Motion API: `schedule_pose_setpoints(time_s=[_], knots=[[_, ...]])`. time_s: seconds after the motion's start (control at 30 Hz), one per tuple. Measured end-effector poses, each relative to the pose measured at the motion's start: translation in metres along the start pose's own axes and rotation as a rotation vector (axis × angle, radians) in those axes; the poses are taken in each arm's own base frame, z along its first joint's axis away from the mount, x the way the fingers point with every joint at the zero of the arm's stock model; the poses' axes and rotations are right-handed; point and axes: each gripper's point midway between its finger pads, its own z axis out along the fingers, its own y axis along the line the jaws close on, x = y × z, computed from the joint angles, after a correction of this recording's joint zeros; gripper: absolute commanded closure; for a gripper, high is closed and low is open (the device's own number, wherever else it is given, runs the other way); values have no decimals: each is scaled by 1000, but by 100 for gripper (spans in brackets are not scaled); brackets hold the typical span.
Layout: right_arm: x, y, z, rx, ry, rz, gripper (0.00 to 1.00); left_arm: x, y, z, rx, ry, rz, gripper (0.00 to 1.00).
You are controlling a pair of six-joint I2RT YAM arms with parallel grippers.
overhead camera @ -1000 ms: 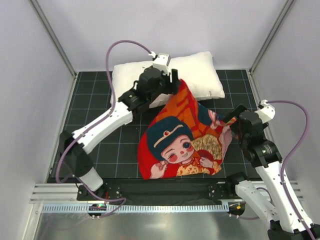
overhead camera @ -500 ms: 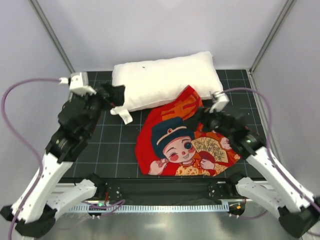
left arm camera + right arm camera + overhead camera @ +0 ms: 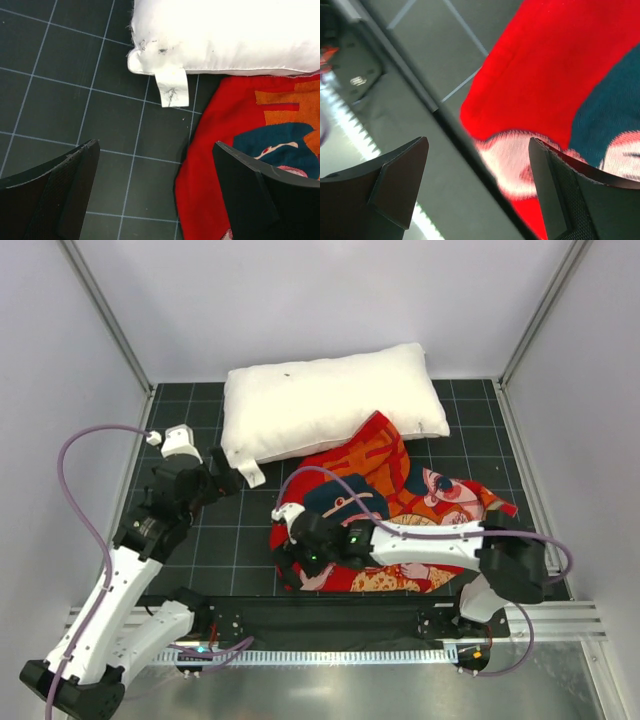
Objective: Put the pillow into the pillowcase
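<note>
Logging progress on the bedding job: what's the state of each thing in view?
Pillow: bare, lying flat, outside the pillowcase.
Pillowcase: rumpled, lying flat, touching the pillow's near edge.
Left end effector: open, empty, near the pillow's tagged corner.
Right end effector: open, empty, over the pillowcase's near corner.

Cam setup: 1 overhead + 2 wrist views, all on the pillowcase.
Top ext. cam sits high on pillowcase's near side, looks down/fwd, far enough to show it whole. L wrist cam looks straight down, fairly near, at its far-left edge, w/ the pillow corner beside. R wrist cam: v. close, tilted, on its near-left corner. Top view covers both patches.
</note>
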Motion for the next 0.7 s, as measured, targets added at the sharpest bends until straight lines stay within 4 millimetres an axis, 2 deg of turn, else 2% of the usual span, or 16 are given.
schedule_pose_setpoints(time_s=[0.03, 0.1, 0.13, 0.2, 0.23, 0.27, 0.3, 0.37, 0.57, 0.63, 0.7], knots=[[2, 0, 7, 16, 8, -6, 19, -1, 0, -2, 3, -3, 1, 0], [7, -9, 22, 70, 26, -10, 40, -3, 3, -7, 5, -11, 13, 0], [9, -13, 27, 95, 30, -4, 46, -3, 4, -10, 5, -17, 16, 0], [11, -23, 37, 148, 39, 5, 51, -5, 7, -14, 4, -30, 22, 0], [12, -27, 41, 172, 43, 9, 58, -7, 8, -17, 6, -41, 26, 0], [12, -31, 43, 191, 44, 9, 69, -9, 10, -19, 6, -51, 27, 0], [12, -33, 44, 203, 45, 6, 74, -10, 10, -21, 8, -61, 27, 0], [10, -36, 44, 220, 36, 8, 96, -7, 13, -22, 7, -63, 31, 0], [5, -37, 36, 234, 20, 9, 96, 5, 18, -18, -2, -43, 52, 0], [-3, -34, 26, 205, -6, 18, 96, 8, 19, -16, -5, -35, 57, 0], [-14, -29, 3, 118, -68, 53, 96, 11, 20, -15, -8, -30, 61, 0]])
